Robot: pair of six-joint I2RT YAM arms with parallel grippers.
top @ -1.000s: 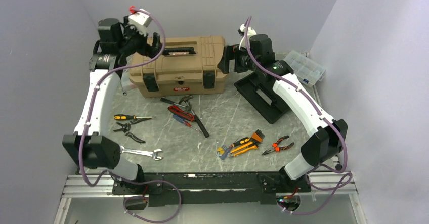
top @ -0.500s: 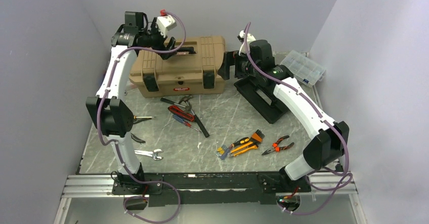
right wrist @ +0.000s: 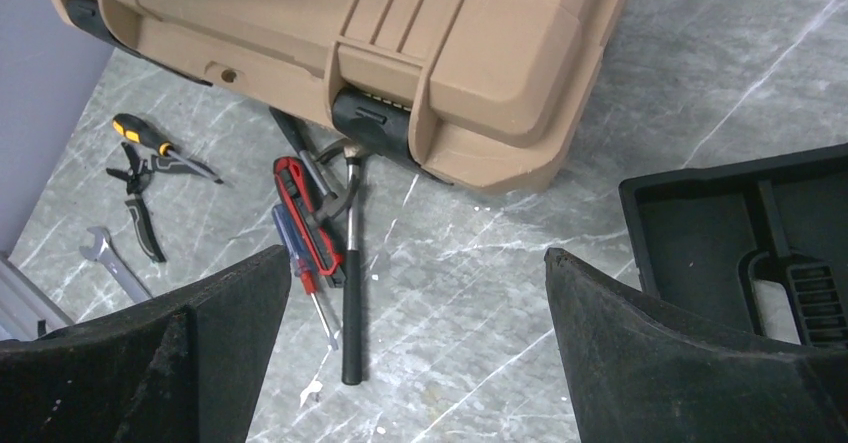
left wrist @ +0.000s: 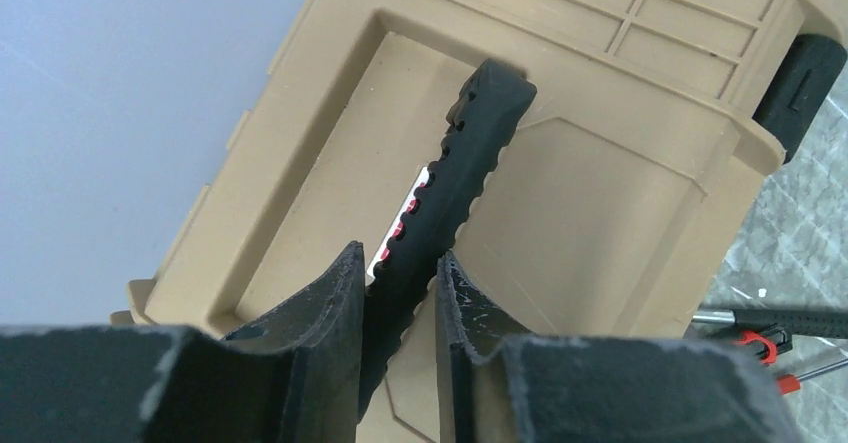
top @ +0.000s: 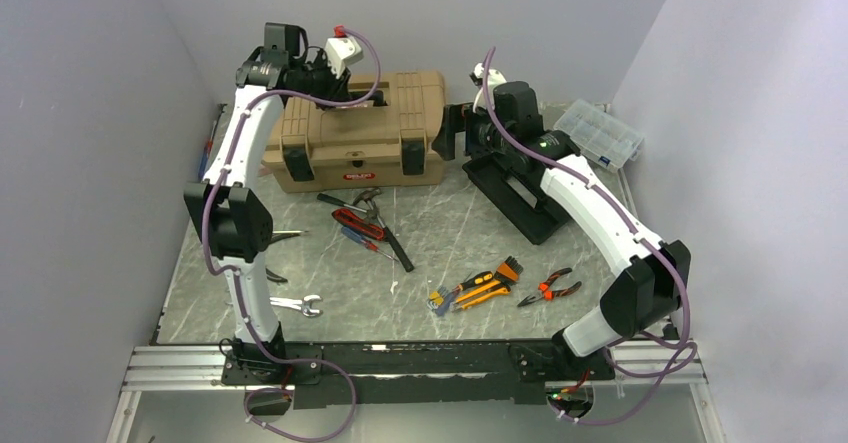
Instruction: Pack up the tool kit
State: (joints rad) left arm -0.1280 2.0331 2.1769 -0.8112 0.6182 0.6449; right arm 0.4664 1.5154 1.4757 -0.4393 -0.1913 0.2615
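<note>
The tan tool kit stands closed at the back of the table, both black front latches down. My left gripper reaches over its lid. In the left wrist view the fingers pinch the raised black lid handle above the lid recess. Just right of the box my right gripper hangs wide open with nothing in it, above bare table between the box's corner and the black insert tray. Loose hand tools lie in front of the box.
A hammer, red knife, screwdrivers, a wrench, orange-handled tools and pliers are scattered on the marble top. The insert tray lies right of the box. A clear organiser case sits at the back right.
My left arm came down from the box's left end to over the lid, and its gripper went from open to pinching the lid handle. The right arm hardly moved.
</note>
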